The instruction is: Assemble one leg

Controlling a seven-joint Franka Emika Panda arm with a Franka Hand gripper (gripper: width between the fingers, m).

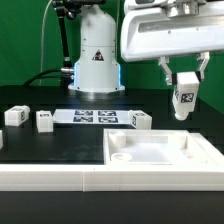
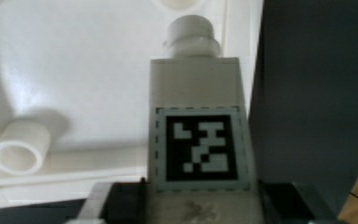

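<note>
The jaws are closed on the leg (image 1: 185, 99), pinching its upper end from both sides so that the block hangs upright in the air. The leg is clear of everything below it. It hangs over the far part of the wide white panel (image 1: 160, 152), toward the exterior view's right. Its black-and-white tag (image 1: 185, 98) faces the exterior camera.

In the wrist view the leg (image 2: 197, 120) fills the middle of the picture, and the tag (image 2: 202, 150) shows plainly on its face. A short round peg (image 2: 194, 35) sticks out of the end farthest from the jaws. The grey fingers (image 2: 114, 203) press against the block's two sides at the near end. Behind the leg, the panel (image 2: 69, 70) shows on one side and the dark bench (image 2: 318, 80) on the other, so the block hangs about over the panel's edge. One of the panel's round corner recesses (image 2: 25, 147) lies off to the side, apart from the peg.

The panel lies flat on the black bench (image 1: 50, 150). Beyond it the marker board (image 1: 95, 117) lies in front of the arm's base (image 1: 95, 60). Three more legs stand loose on the bench. Two (image 1: 15, 117) (image 1: 44, 121) are on the exterior view's left of the marker board. One (image 1: 138, 121) is on its right, just past the panel's far edge.
</note>
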